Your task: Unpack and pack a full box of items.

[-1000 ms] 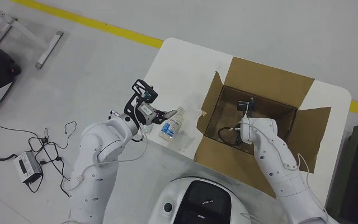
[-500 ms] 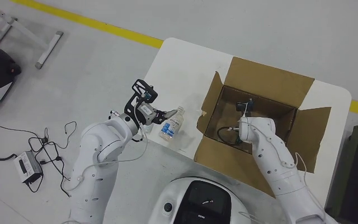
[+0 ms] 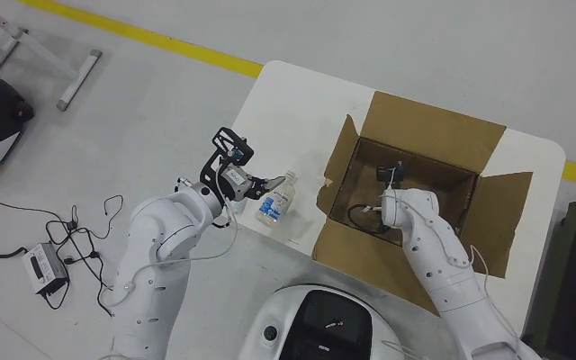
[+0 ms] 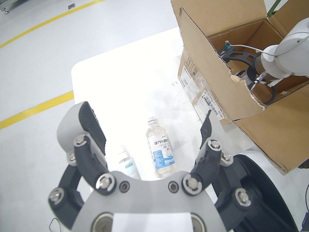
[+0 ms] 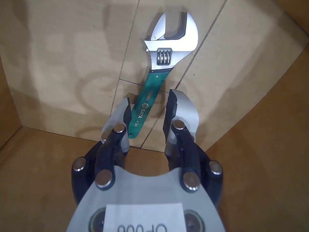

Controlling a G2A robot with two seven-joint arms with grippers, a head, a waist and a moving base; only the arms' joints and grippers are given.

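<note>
change: right arm's forearm and wrist have shifted slightly inside the box, toward the wall nearest the left arm; left arm and the bottles are unmoved.

box (image 3: 432,117): brown cardboard, flaps spread open, on the tabletop (image 3: 297,108), on the right arm's side.

wrench (image 5: 157,78): adjustable, steel head, green handle. it lies flat on the box floor. its long axis runs straight away from the right claw, with the head and its open mouth at the far end and the handle end toward the claw.

right claw (image 5: 149,97): lowered into the box, set narrow but not closed. the handle's end sits between the fingers, close against one finger (image 5: 126,112), with a gap to the other.

left claw (image 4: 147,111): spread wide and holding nothing, poised above the tabletop's near edge, over the bottles.

bottle (image 4: 160,150): clear, labelled, lying on the tabletop well apart from the box, cap pointing away from the left claw.

small bottle (image 4: 128,163): white top, just beside the bottle, partly hidden by the claw.
</note>
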